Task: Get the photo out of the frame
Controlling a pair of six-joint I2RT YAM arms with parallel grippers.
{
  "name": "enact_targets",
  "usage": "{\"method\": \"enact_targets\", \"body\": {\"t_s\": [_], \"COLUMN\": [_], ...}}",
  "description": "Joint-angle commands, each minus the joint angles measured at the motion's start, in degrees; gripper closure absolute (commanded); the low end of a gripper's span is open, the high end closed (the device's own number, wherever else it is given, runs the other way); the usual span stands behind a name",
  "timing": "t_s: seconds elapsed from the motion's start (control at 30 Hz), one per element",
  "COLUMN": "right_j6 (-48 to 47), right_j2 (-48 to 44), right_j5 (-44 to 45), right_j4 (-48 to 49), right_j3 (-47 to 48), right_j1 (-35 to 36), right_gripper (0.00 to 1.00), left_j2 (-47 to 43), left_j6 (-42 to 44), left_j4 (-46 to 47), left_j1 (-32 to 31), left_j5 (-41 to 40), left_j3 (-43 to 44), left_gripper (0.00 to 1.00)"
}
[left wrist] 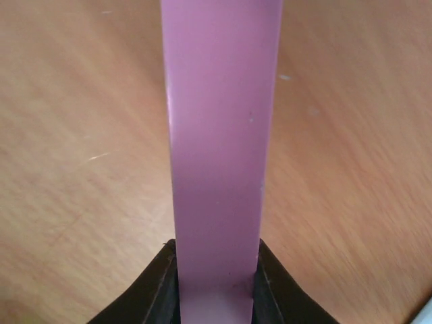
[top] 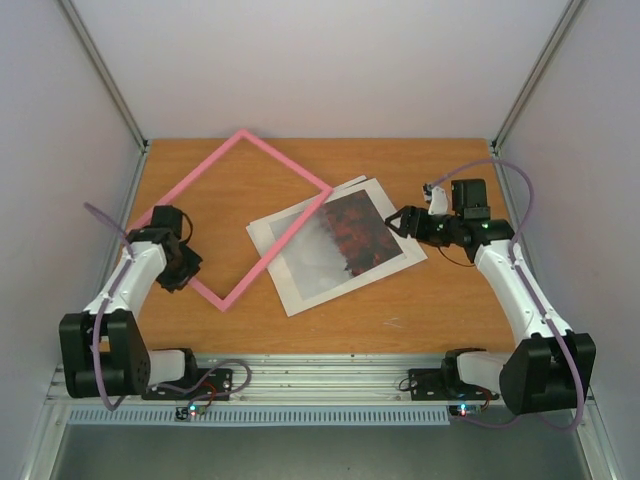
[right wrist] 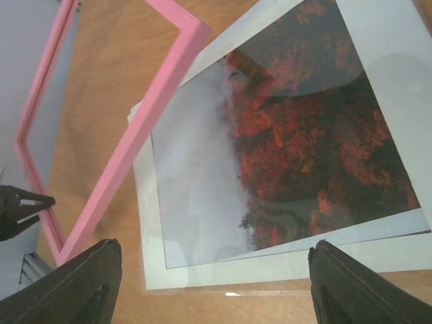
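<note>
The pink frame (top: pixel 285 160) stands as an open diamond over the left half of the table, with nothing inside it. My left gripper (top: pixel 185 265) is shut on its lower-left bar. In the left wrist view the bar (left wrist: pixel 219 135) runs between my black fingers (left wrist: pixel 152 293). The photo (top: pixel 345 240), grey mist and red trees, lies flat on the table on a white mat (top: pixel 295 295). The frame's right corner overlaps the photo's far-left edge. My right gripper (top: pixel 397 222) hovers open and empty at the photo's right edge. The right wrist view shows the photo (right wrist: pixel 270 148) and the frame (right wrist: pixel 125 155).
A clear pane seems to lie over the photo and mat, its edge showing on the wood (right wrist: pixel 229 293). The wooden table (top: pixel 440 300) has white walls on three sides. A metal rail (top: pixel 330 375) runs along the near edge by the arm bases.
</note>
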Motion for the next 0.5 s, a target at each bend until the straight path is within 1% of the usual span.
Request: {"method": "enact_targets", "body": {"t_s": [0.0,0.13,0.23,0.37,0.47], "right_j6": [2.09,1.15,-0.72,-1.7,-2.07], "right_j2": [-2.17,-2.68,-3.49,-4.42,-4.92], "right_j5": [-2.02,0.97,5.6,9.41,11.24], "right_j4": [3.41,3.0,1.34,-0.29,-0.8], "right_j3": [-3.38,-3.99,-3.73,-4.17,-4.75], "right_j1": [0.57,3.48,6.68,9.63,11.06], "right_gripper": [0.23,0.22,0.22,0.21,0.21], "left_j2": [-3.8,-5.26,-5.29,-3.56,-1.2], "left_j6": [-8.75,-12.67,-15.11,-18.74,-20.5], "left_j4": [3.03,2.71,3.84,7.04,8.76], "left_j1": [5.61,10.19,13.51,17.43,18.77], "left_j5": [1.0,-0.72,-0.85,1.33,2.89], "left_j3": [-1.8,-3.41,-4.85,-7.28,-7.34], "left_gripper": [1.0,1.0,1.0,1.0,1.0]}}
